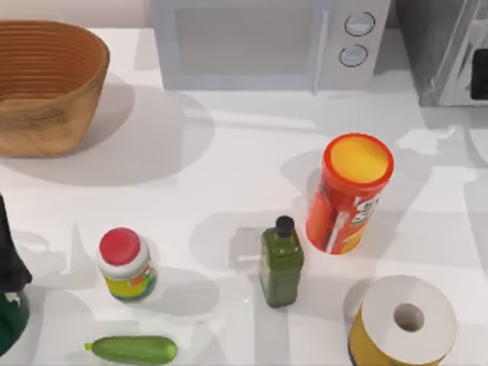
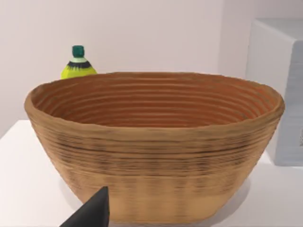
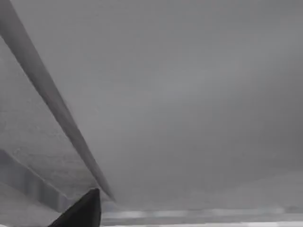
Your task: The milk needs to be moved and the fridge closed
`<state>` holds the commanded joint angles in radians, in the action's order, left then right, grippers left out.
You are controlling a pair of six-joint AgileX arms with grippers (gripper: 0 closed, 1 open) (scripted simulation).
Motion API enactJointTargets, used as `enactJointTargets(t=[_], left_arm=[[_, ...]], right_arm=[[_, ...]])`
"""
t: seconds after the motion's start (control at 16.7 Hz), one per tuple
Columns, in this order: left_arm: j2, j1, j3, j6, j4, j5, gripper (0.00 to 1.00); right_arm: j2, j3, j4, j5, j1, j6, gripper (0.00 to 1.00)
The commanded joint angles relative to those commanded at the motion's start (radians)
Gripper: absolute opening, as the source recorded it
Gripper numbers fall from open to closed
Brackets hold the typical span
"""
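Note:
The milk is out of view. The fridge (image 1: 438, 53) is a grey metallic box at the table's back right corner, with its pale door panel (image 1: 467, 65) angled toward the right edge. A dark part of my right arm (image 1: 481, 84) shows against that door. In the right wrist view my right gripper (image 3: 80, 213) is very close to a grey fridge surface (image 3: 180, 104) crossed by a slanted frame bar. My left arm (image 1: 8, 282) stays at the table's front left; its gripper (image 2: 94, 213) faces the basket.
A woven basket (image 1: 46, 84) (image 2: 151, 142) sits back left, with a yellow-green bottle (image 2: 78, 66) behind it. A light grey microwave (image 1: 267, 42) stands at the back centre. A red can (image 1: 349, 194), green bottle (image 1: 280, 263), red-lidded jar (image 1: 124, 263), cucumber (image 1: 133, 349) and paper roll (image 1: 404, 320) crowd the front.

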<state>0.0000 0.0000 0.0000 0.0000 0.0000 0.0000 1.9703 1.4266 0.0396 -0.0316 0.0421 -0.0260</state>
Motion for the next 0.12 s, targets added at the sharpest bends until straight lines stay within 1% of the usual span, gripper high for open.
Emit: enactJointTargets(t=[0.12], left_arm=[[0.000, 0.000, 0.000, 0.000, 0.000, 0.000, 1.00]], right_arm=[[0.014, 0.016, 0.004, 0.000, -0.001, 0.001, 1.00]])
